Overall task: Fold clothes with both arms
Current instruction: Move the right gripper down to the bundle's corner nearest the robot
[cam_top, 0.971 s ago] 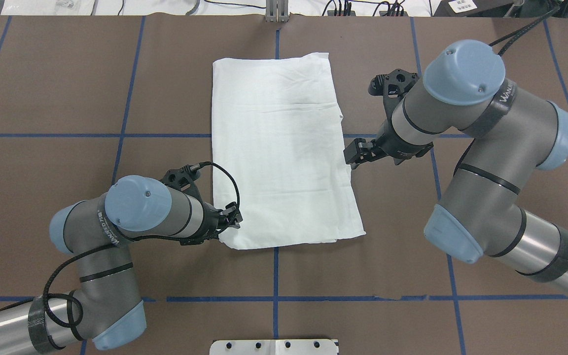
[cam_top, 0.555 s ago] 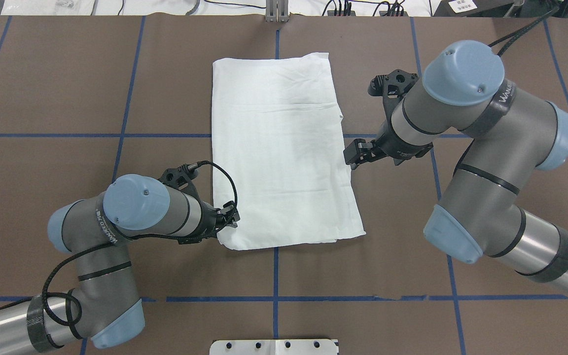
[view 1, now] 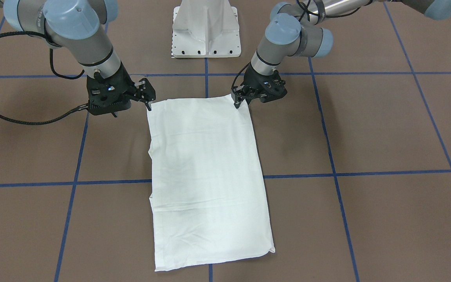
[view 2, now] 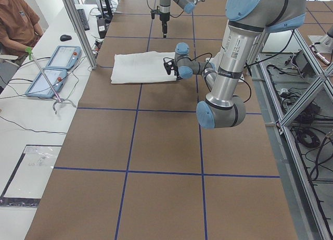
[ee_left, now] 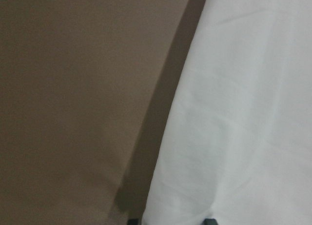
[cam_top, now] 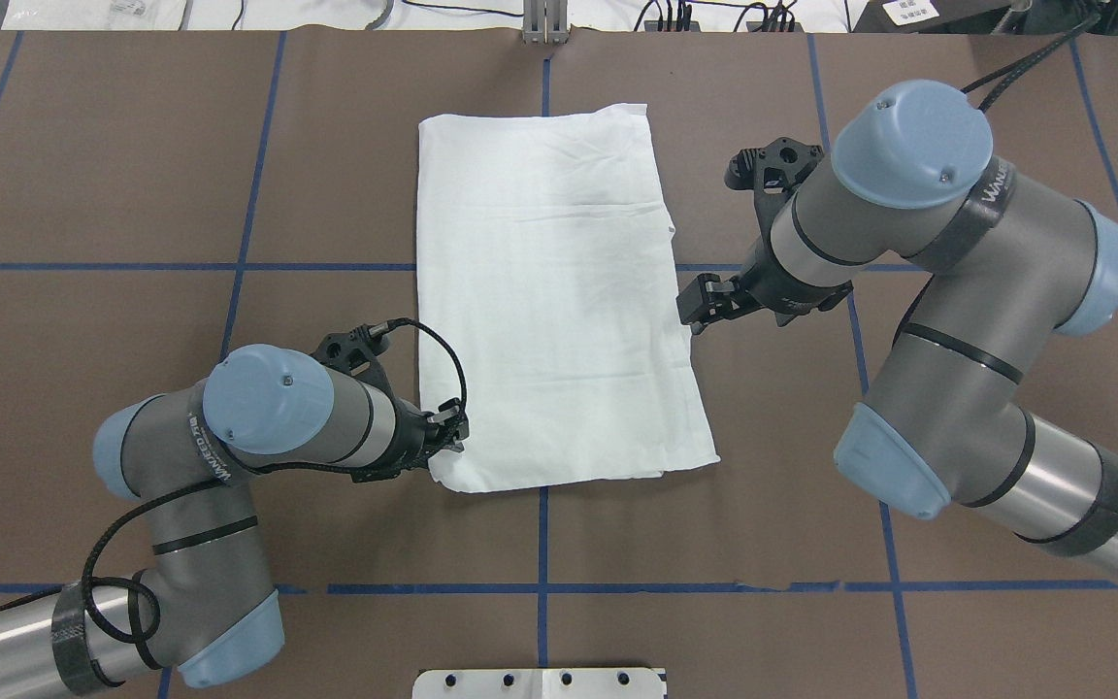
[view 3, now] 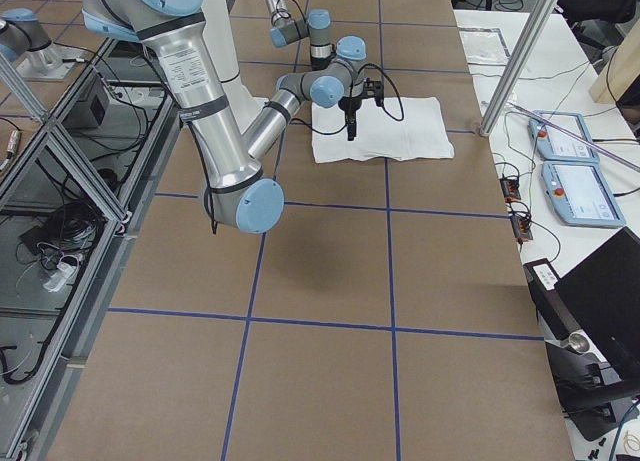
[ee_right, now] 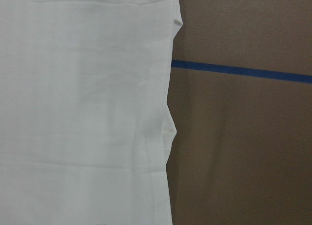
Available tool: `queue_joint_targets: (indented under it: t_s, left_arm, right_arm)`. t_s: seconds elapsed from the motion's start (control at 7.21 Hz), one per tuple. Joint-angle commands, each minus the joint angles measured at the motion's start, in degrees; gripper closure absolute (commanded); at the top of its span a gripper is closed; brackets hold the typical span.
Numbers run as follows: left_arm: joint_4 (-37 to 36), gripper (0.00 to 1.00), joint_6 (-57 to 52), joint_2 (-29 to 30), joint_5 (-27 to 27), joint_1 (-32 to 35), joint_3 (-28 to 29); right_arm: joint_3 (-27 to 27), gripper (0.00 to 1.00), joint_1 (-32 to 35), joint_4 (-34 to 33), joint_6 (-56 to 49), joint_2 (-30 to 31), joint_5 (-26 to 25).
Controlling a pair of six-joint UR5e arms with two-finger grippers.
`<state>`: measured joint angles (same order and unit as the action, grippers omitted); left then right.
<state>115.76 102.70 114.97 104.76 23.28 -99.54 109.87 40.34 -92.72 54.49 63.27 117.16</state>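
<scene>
Brown paper covers the broad tabletop (cam_top: 132,146), and thin blue tape lines (cam_top: 248,194) divide it into large squares. On the middle of it lies the white cotton shirt (cam_top: 549,291), folded into one long flat rectangle whose long sides run away from the robot. A few shallow creases cross it.

The grey tubular left arm (cam_top: 268,408), with light blue joint caps, reaches low over the tabletop. The black two-finger left claw (cam_top: 457,437) sits at the shirt's near left corner. Its wrist camera shows two dark fingertips (ee_left: 210,221) set apart at the bottom of the frame, with the shirt's edge running between them. The left claw therefore appears to be parted around that corner rather than pinching it.

The grey tubular right arm (cam_top: 908,223) bends in from the other side. The black two-finger right claw (cam_top: 693,309) hangs above the tabletop just beside the shirt's right long edge, its jaws apart and holding nothing. Its wrist camera looks down on that edge and on brown paper crossed by one blue line.

Between the arms' bases stands a white metal pedestal (view 1: 206,31), near the shirt's near short edge but apart from it.
</scene>
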Motion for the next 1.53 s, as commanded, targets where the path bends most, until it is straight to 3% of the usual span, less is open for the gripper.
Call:
queue_joint_targets:
  t_s: [0.0,0.28,0.55,0.97,1.25,1.39]
  left_arm:
    - [0.0,0.54,0.0,0.0,0.0,-0.2,-0.2]
    - [0.0,0.64,0.2,0.3,0.1,-0.3,-0.4]
    - [-0.4,1.0,0.3,0.3,0.1,-0.3,-0.9]
    - [-0.3,1.0,0.2,-0.1,0.4,-0.2,-1.7]
    - [-0.3,1.0,0.1,-0.1,0.6,-0.1,-1.8]
    - [-0.4,1.0,0.0,-0.1,0.5,-0.1,-1.7]
  right_arm:
    - [-0.1,0.0,0.0,0.0,0.0,0.0,0.0]
    - [0.0,0.0,0.1,-0.1,0.0,0.0,0.0]
    - [0.0,0.0,0.1,-0.1,0.1,-0.1,0.0]
    - [0.3,0.0,-3.2,0.4,21.1,-1.0,-1.0]
    - [-1.0,0.0,-8.9,0.2,31.3,-3.5,-7.9]
    - [-1.7,0.0,-9.7,-0.1,35.2,-3.5,-8.1]
